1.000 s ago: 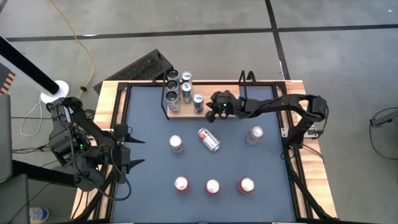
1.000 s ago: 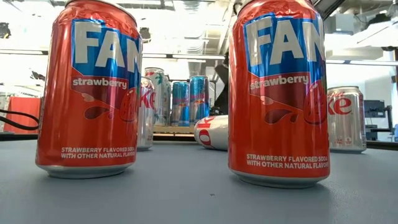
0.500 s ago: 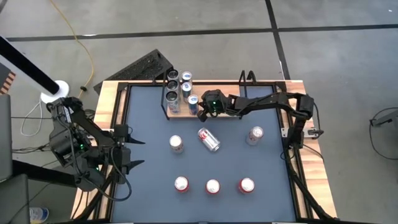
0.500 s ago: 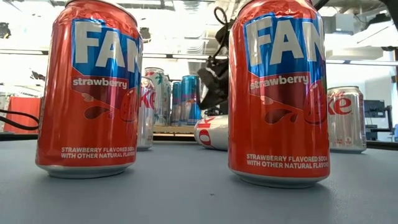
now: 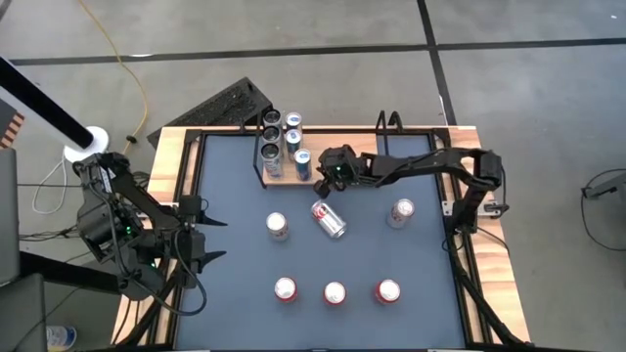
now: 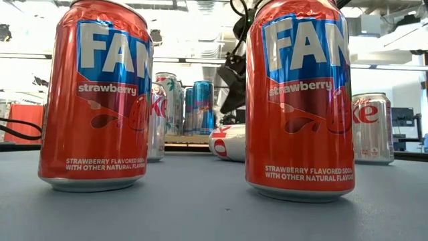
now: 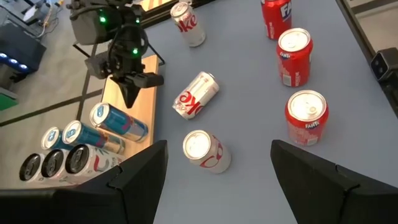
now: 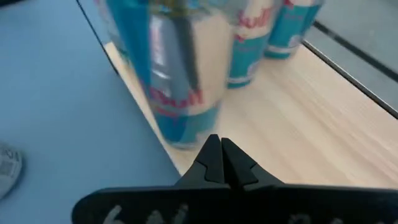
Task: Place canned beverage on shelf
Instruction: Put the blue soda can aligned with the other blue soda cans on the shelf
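Note:
The shelf (image 5: 286, 175) is a small light-wood board at the table's far side, and several slim cans stand on it. A blue can (image 5: 302, 159) stands at their right end; it also shows in the right wrist view (image 8: 180, 81). My right gripper (image 5: 323, 179) is shut and empty. It hangs just right of that can, above the board's middle, fingers pointing down (image 6: 226, 106). My left gripper (image 5: 217, 238) is open and empty at the table's left edge.
A silver cola can (image 5: 329, 219) lies on its side mid-table. Two more stand upright to its left (image 5: 278, 227) and right (image 5: 401, 212). Three red cans (image 5: 335, 292) stand in a row near the front edge. A black wire rack (image 5: 389, 125) stands at the far edge.
My right gripper went toward the table's left with the blue can, which moved a little along the shelf closer to the other cans. The gripper then drew back a little to the right. The can stays upright on the board.

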You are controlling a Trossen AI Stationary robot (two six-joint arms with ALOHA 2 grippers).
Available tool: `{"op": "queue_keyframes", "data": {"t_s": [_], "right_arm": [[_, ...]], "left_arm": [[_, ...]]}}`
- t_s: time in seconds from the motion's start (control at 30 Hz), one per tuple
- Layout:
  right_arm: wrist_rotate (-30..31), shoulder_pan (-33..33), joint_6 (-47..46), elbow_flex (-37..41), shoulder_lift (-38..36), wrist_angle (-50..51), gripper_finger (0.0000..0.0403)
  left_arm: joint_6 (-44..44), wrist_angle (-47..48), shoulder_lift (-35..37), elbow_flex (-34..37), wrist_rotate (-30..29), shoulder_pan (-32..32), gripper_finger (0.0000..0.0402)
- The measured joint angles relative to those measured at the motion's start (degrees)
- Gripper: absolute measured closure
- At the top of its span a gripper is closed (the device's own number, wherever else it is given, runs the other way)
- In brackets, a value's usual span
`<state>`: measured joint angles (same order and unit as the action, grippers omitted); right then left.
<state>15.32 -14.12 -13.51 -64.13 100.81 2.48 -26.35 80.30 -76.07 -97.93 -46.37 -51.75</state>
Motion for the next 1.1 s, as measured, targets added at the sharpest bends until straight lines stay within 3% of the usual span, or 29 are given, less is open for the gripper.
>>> {"op": "queue_keyframes", "data": {"t_s": [0.7,1.1], "right_arm": [[-3.2,-0.6,1.3,0.0,1.7,-8.5,0.0403],[-3.3,1.6,1.0,0.0,1.6,-6.3,0.0403]], "left_arm": [[-0.8,-0.1,0.0,0.0,-0.5,0.0,0.0127],[-1.9,0.0,0.0,0.0,0.2,0.0,0.0127]]}}
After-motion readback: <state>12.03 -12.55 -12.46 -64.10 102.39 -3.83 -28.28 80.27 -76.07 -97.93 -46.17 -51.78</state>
